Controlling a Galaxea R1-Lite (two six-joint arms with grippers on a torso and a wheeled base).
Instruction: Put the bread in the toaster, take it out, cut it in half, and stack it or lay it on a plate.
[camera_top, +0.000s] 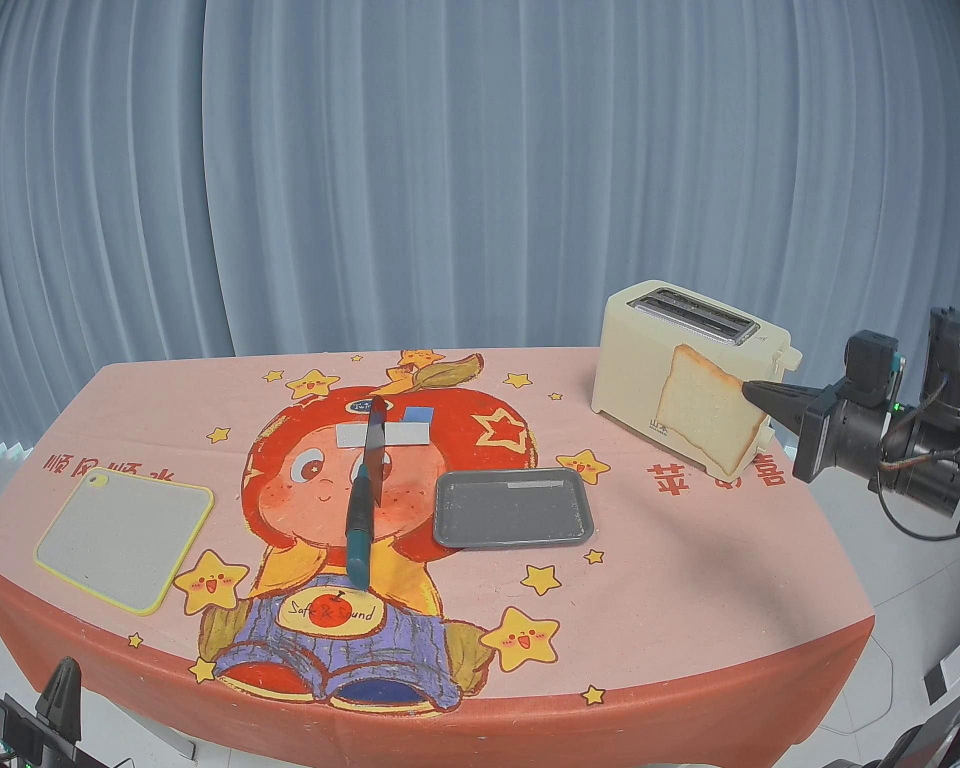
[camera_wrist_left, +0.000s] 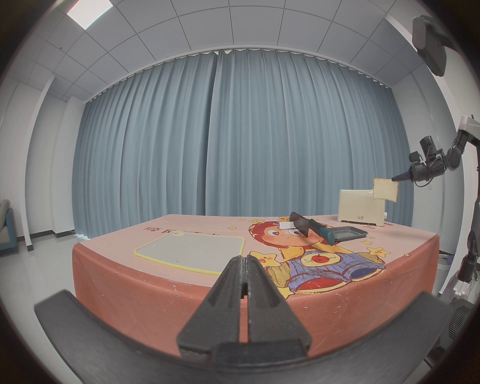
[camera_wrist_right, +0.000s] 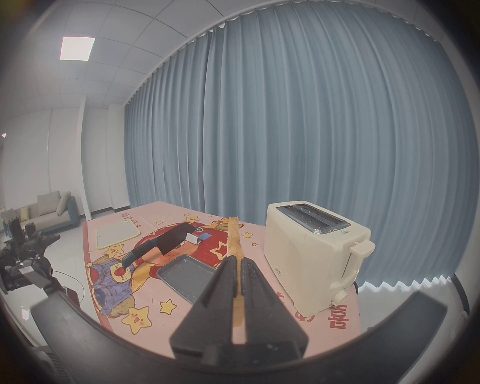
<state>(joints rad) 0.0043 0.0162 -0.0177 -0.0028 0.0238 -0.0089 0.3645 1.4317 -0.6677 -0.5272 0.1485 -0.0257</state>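
Right pincer is clamped on one edge of the bread, holding the slice upright in the air close to the cream toaster, outside its two top slots, at the far right of the table. Left pincer has its fingers pressed together on nothing and hangs low off the table's near left corner. On the table lie a grey tray at the middle, a teal-handled knife just left of it, and a cutting board at the left.
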